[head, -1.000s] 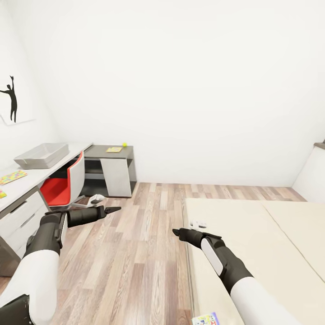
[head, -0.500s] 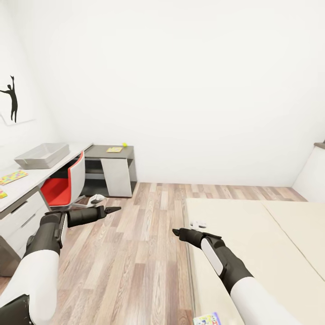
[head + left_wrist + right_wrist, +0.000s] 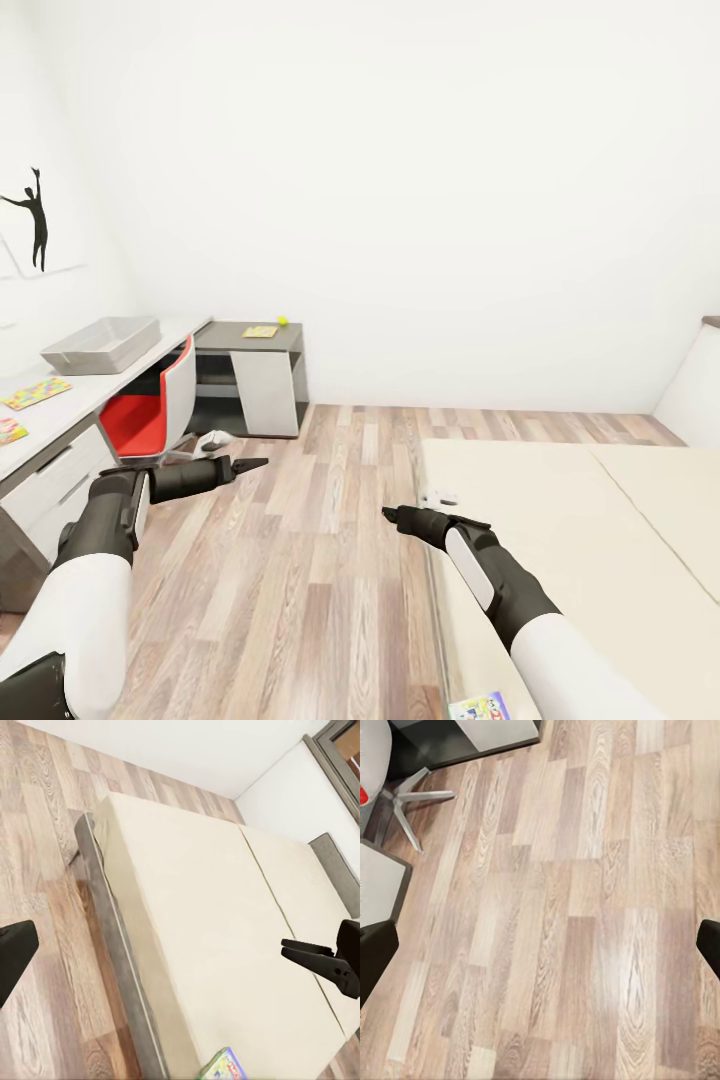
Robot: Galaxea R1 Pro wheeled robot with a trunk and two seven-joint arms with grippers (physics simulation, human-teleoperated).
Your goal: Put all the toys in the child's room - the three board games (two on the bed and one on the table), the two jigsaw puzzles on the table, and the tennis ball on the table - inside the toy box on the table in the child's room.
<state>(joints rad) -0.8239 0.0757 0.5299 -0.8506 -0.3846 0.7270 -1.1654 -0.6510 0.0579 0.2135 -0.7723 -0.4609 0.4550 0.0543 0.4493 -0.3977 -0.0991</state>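
Toy box (image 3: 100, 343) sits on the pale table (image 3: 60, 410), well apart from both grippers, with a jigsaw puzzle (image 3: 36, 393) nearer along the top. Left gripper (image 3: 245, 465) and right gripper (image 3: 392, 514) hover over the floor (image 3: 300, 560), each spread wide and empty. One board game (image 3: 478, 707) lies on the bed (image 3: 580, 540) behind the right gripper.

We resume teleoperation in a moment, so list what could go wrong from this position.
1. The board game lies at the near edge of the bed, close under the right arm; a careless reach could knock it to the floor.
2. The red chair stands against the table, likely hindering the approach to the toy box.
3. The tennis ball may roll away if nudged.
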